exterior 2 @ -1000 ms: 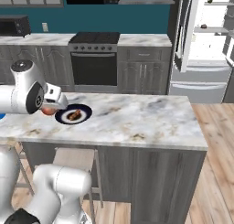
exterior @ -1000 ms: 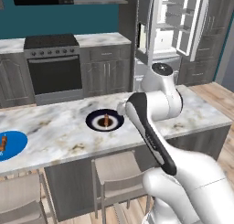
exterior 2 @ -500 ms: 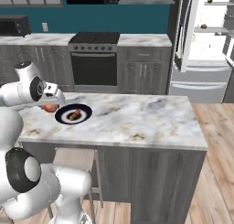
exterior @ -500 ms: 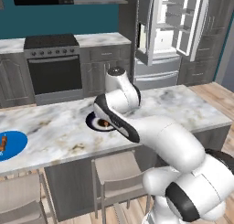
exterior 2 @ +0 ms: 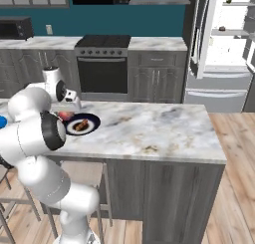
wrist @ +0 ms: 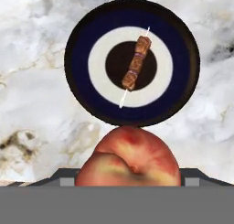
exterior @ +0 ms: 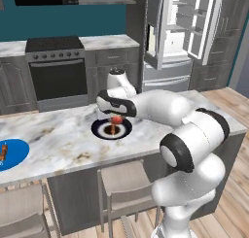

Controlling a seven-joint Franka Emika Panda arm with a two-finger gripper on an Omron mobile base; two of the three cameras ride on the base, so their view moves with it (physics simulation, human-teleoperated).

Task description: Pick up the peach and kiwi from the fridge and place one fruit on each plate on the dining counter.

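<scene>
Above the marbled desk, the pincer is clamped on the peach, held just over the near edge of the black plate. A kebab skewer occupies that plate's centre. The blue plate sits well apart, carrying a brown item. Behind, the fridge stands open.

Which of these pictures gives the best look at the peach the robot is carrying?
The hand view: the peach sits large and close at the bottom, just below the dark plate holding a skewer. The left base view shows the peach as a small red dot over that plate. In the right base view it peeks out beside the arm.
</scene>
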